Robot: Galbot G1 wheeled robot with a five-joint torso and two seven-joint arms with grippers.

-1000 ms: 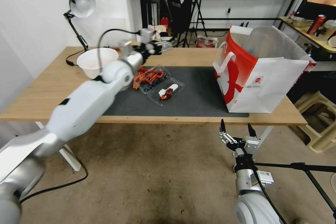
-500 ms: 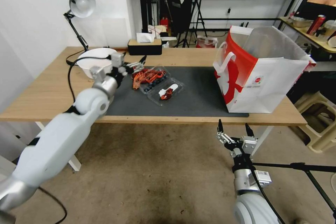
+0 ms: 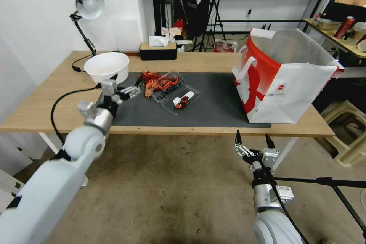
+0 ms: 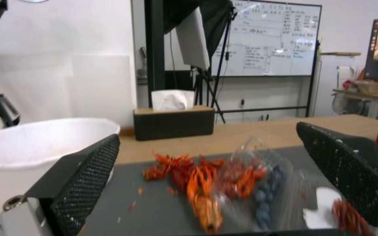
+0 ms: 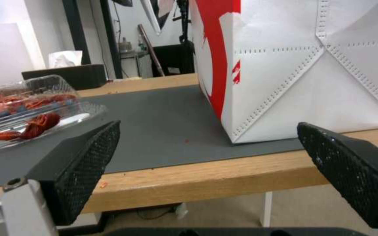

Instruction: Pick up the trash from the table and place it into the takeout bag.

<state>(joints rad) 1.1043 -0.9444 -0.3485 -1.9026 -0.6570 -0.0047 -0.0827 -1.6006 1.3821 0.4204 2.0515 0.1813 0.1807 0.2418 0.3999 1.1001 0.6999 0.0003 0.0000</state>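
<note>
Trash lies mid-bench: a white bowl (image 3: 106, 66) at the left, the left gripper (image 3: 127, 90) (fingers spread, empty) just before it, then red crayfish shells (image 3: 157, 81) and clear trays (image 3: 180, 100), takeout bag (image 3: 284, 78) rightward; right gripper (image 3: 254, 143) released in front of the bench (image 3: 49, 97) edge.

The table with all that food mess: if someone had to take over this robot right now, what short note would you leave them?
Left gripper: jaws open, empty, at the mat's left end, beside the bowl and facing the shells.
Right gripper: jaws open, empty, parked in front of the table's front edge, near the bag.
Shells and clear trays lie mid-mat; bag stands upright at the mat's right end.
Done: bag contents cannot be seen.
Left: bowl, shells and trays.
</note>
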